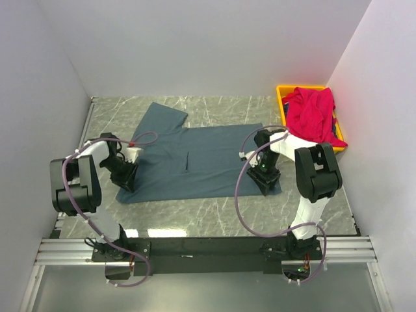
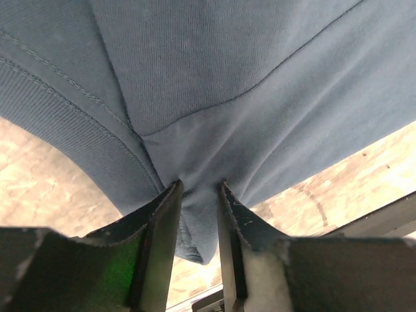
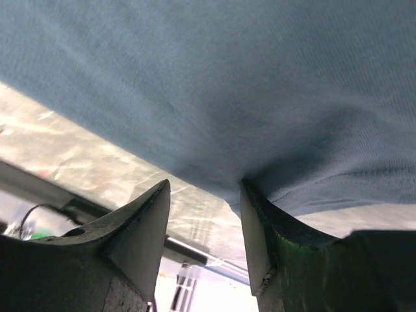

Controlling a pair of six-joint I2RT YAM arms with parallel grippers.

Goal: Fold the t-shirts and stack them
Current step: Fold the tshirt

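Cloth bunches in the left gripper (image 2: pixel 199 187): the jaws stand narrow, and a fold of the blue-grey t-shirt (image 1: pixel 201 159) lies loose between them, creases fanning out from there. That is the shirt's near-left corner, lying on the table (image 1: pixel 214 214).

Moving across, the shirt lies spread flat over the middle of the table, its long axis running left to right, one sleeve poking out at the far left. Its whole body sits away from the arms, on the far side of both tools, so a fold could carry this near edge away from the bases.

Over to the right gripper (image 3: pixel 205 185), down at the near-right corner. Its jaws stand partly apart, with bare table showing through the gap. The hem puckers against one finger, but nothing looks clamped, so this side probably needs to close before a lift. Each arm is nearest its own corner.

Far right, the red t-shirt (image 1: pixel 312 114) sits heaped in the yellow bin (image 1: pixel 281 91), well apart and not yet folded.
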